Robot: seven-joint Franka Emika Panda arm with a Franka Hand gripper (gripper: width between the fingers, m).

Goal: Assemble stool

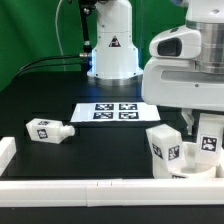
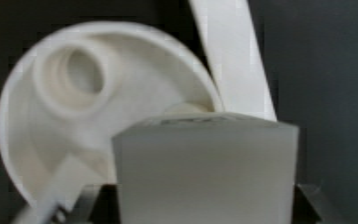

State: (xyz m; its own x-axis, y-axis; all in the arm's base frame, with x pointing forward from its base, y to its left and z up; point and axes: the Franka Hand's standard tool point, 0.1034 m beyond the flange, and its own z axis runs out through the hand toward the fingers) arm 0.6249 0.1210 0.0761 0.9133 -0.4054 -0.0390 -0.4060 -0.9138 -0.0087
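Claw (image 2: 208, 208) clamped tight on a white leg (image 2: 208, 160), held upright just by the round seat (image 2: 69, 110), second leg (image 1: 163, 147) standing close, third leg (image 1: 48, 130) lying well apart.

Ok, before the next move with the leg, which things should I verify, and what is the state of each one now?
1. Jaws shut on the held leg: ok.
2. Socket in the seat visible and empty: ok.
3. Held leg centred over that socket: not ok, the socket shows beside the leg, not under it.
4. Standing leg clear of the arm: cannot tell, it stands very close.
5. Lying leg out of the way, at the exterior view's left: ok.
6. Marker board uncovered: ok.
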